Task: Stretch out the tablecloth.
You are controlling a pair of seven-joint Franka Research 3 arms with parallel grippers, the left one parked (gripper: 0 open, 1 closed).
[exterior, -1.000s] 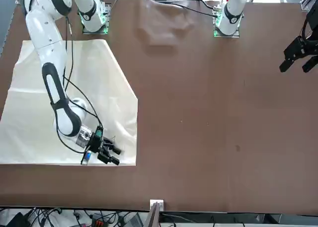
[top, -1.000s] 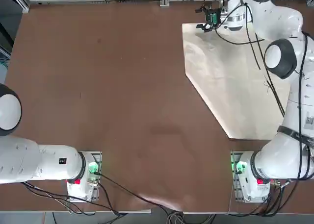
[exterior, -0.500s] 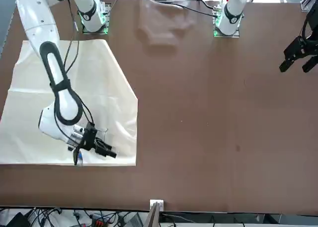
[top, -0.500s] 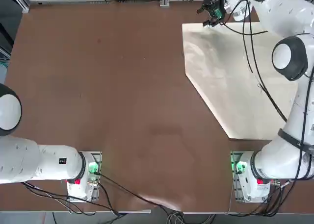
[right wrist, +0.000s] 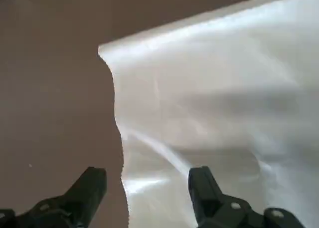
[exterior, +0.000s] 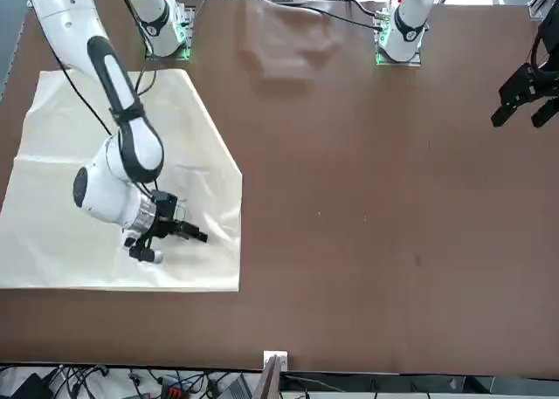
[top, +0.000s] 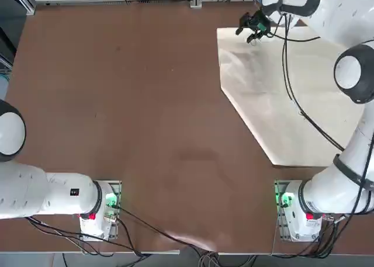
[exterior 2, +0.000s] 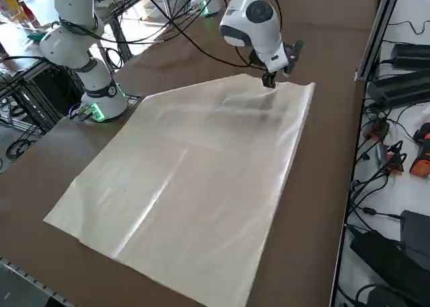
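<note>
Hanging above the far corner of the tablecloth (top: 280,97), the right gripper (top: 250,28) has its fingers wide open and holds nothing. The cloth lies flat on the brown table (top: 128,103).

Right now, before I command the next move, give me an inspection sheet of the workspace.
Surface: brown table, bare apart from the cloth.
Job's things: tablecloth lies flat on the working arm's side, faintly creased, one corner cut diagonally or folded.
Clutter: nothing seen on the table.
Grippers: right gripper open, above the cloth's far corner, holding nothing.
Cables: black cables hang from the arm over the cloth.
Surroundings: cables and gear beside the table.
</note>
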